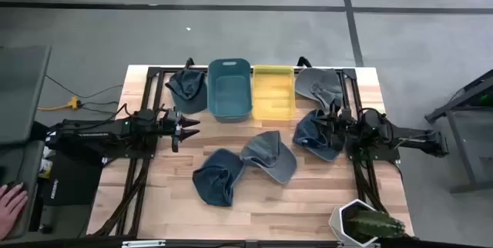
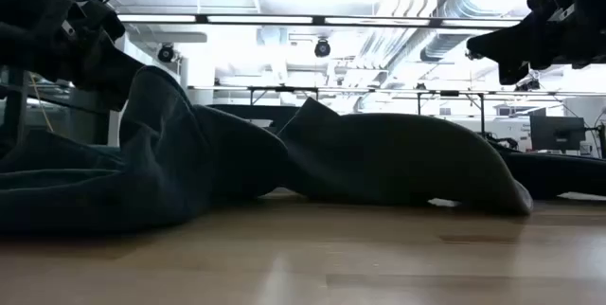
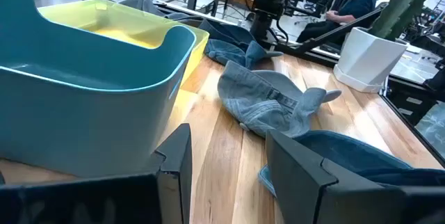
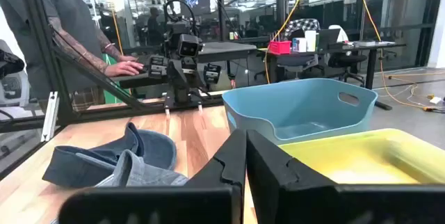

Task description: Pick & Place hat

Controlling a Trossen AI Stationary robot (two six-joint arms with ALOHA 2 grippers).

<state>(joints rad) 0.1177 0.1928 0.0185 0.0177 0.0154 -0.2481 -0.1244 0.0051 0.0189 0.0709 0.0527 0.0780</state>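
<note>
Several denim hats lie flat on the wooden table: a grey-blue one [image 1: 269,156] at the middle, a dark blue one [image 1: 218,177] nearer me, another dark blue one [image 1: 314,135] on the right, and one beside each bin at the far corners [image 1: 187,86] [image 1: 320,85]. My left gripper [image 1: 190,125] hovers open left of centre, in front of the teal bin [image 1: 230,88]; its wrist view shows the grey-blue hat [image 3: 271,102] ahead of the gripper [image 3: 236,175]. My right gripper [image 4: 245,156] is shut, raised over the right dark blue hat, holding nothing.
A yellow bin [image 1: 273,92] stands next to the teal bin at the far edge. A white pot with a plant [image 1: 362,223] sits at the near right corner. A person stands beyond the table's left side [image 4: 62,36]. Bare wood shows along the near edge [image 1: 285,209].
</note>
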